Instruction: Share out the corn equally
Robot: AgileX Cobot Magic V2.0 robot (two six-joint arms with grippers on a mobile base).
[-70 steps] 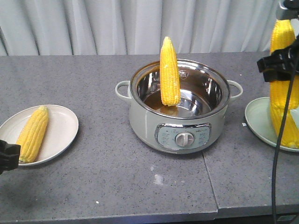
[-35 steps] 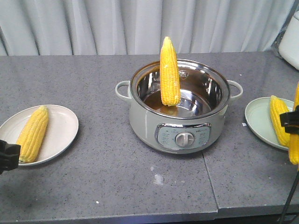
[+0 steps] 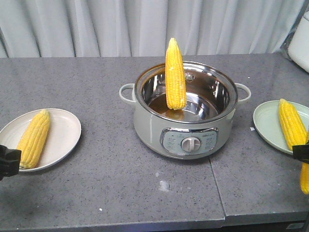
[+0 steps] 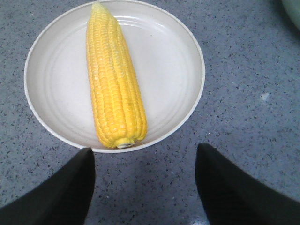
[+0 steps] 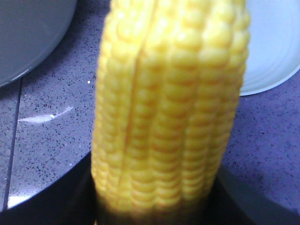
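Ok, right pincer (image 3: 301, 153) clamped on held cob (image 5: 168, 108), cob hanging below it. Plate (image 3: 264, 121) just ahead-left: lift over the rim, lay beside plated cob (image 3: 291, 123). Left pincer (image 4: 144, 155) apart, empty.

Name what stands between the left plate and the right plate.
In the front view, a cooking pot stands between them on the grey table, with one corn cob leaning upright inside it.

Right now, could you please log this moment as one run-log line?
right pincer: shut on held cob | left pincer: open | pot: standing cob
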